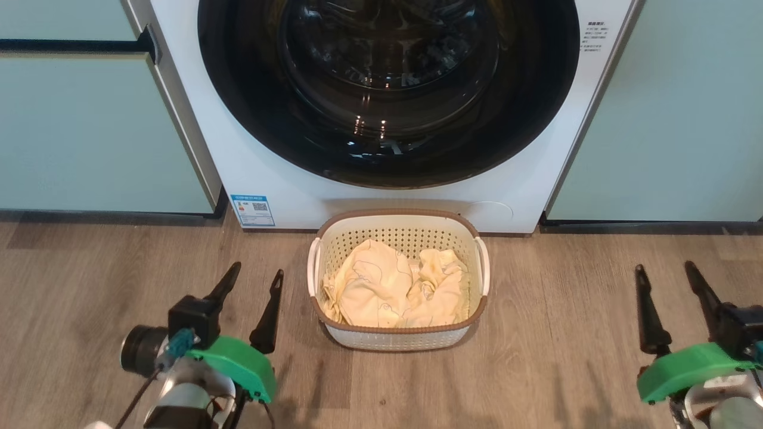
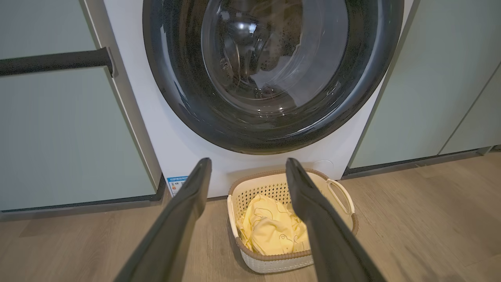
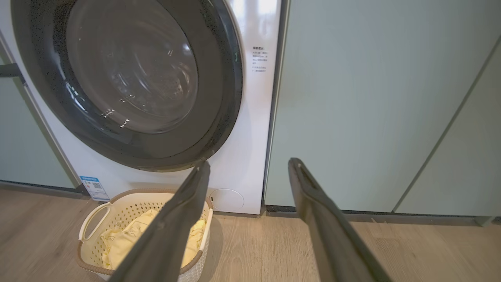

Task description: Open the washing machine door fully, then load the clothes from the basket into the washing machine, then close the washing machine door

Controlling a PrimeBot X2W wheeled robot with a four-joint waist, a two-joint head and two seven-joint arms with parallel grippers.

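Observation:
The white washing machine (image 1: 262, 173) fills the top of the head view, its round glossy black door (image 1: 387, 143) shut against the front. On the wood floor right before it stands the cream basket (image 1: 398, 339) with pale yellow clothes (image 1: 393, 286) heaped inside. My left gripper (image 1: 255, 275) hovers open to the basket's left, nothing between its fingers. My right gripper (image 1: 664, 268) stands open well to the basket's right, also empty. The left wrist view shows the door (image 2: 188, 98), the basket (image 2: 274, 264) and the clothes (image 2: 270, 229) beyond my left gripper (image 2: 246, 161). My right gripper (image 3: 248, 162) faces the machine's right edge (image 3: 250, 129).
Pale green cabinets (image 1: 89, 131) flank the machine on both sides (image 1: 673, 119); the left one carries a dark bar handle (image 1: 71, 45). A blue sticker (image 1: 253, 210) sits low on the machine's left. Wood floor (image 1: 554, 333) spreads around the basket.

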